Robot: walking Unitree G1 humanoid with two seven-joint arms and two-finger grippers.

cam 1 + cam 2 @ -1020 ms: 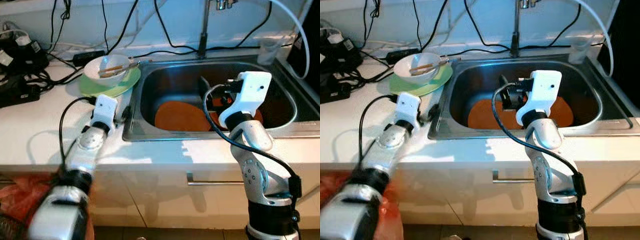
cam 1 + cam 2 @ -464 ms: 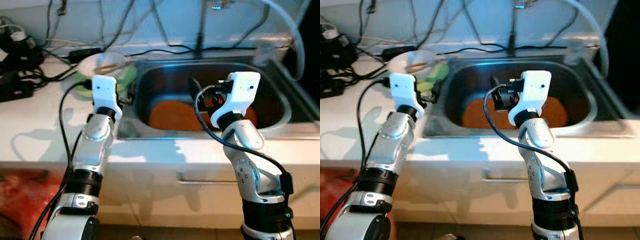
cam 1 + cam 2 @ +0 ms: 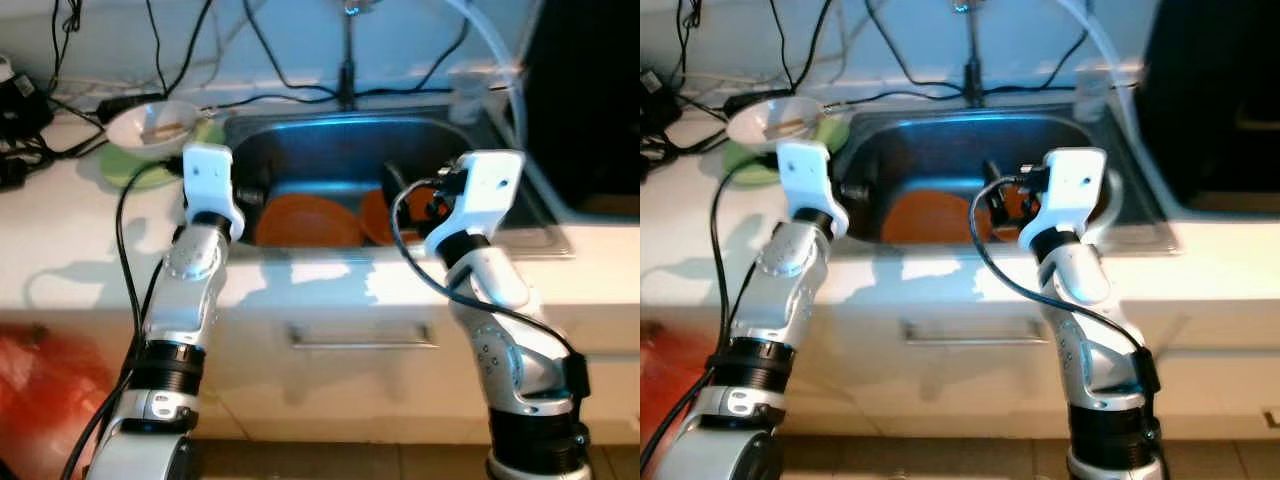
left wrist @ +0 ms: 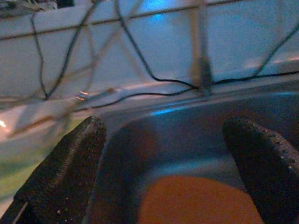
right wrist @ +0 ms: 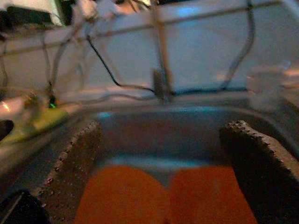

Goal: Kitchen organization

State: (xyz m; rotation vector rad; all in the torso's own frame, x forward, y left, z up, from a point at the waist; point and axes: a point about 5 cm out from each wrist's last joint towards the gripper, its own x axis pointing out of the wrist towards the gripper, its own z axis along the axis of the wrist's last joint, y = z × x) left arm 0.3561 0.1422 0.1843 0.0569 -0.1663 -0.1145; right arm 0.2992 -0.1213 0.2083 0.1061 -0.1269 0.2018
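Both arms are raised over the front edge of the sink (image 3: 500, 130), which reads as the robot backing away from the dishes lying in it, with nothing picked up so far. Two orange plates (image 3: 305, 220) rest side by side on the sink floor; a white bowl (image 3: 150, 125) sits on a green plate (image 3: 125, 170) on the counter to the left. The left gripper (image 4: 173, 172) points at the left orange plate, the right gripper (image 5: 161, 172) at both plates. Each has its fingers (image 4: 70, 163) spread wide, holding and touching nothing. The next move likely takes the robot farther from the sink, with both grippers empty.
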